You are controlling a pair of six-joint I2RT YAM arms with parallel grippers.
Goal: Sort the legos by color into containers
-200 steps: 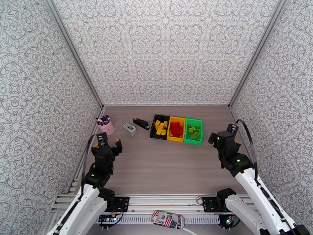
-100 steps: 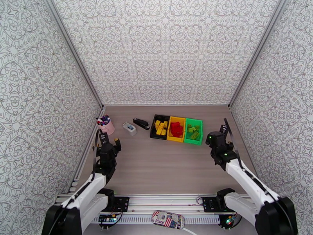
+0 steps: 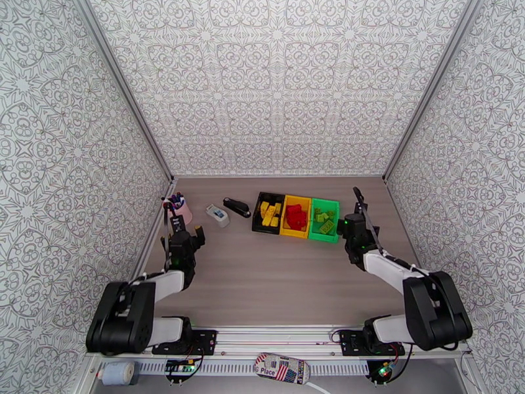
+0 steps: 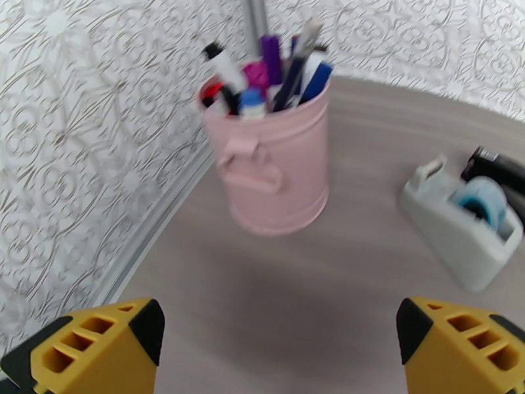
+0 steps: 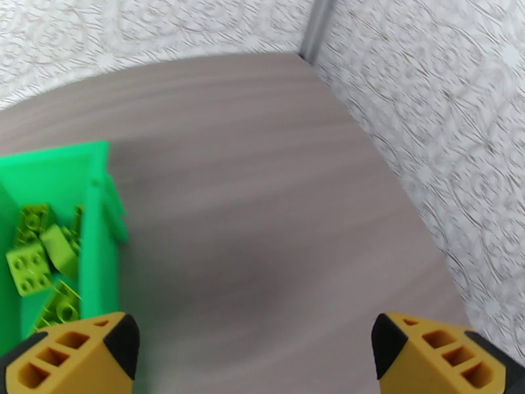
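Note:
Three containers stand in a row at the back middle of the table. The black bin holds yellow legos, the yellow bin holds red legos, and the green bin holds lime green legos. My left gripper sits low at the left, open and empty, facing the pink pen cup. My right gripper is just right of the green bin, open and empty. In the right wrist view my gripper has bare table between its fingers, with the green bin wall and green legos at its left.
A pink pen cup full of markers stands ahead of the left gripper near the left wall. A white tape dispenser and a black stapler lie to its right. Patterned walls close in three sides.
Both arms are now bent with elbows high and grippers low over the table. The left gripper has moved forward toward the pen cup, the right one forward and left toward the green bin. Both stay open.

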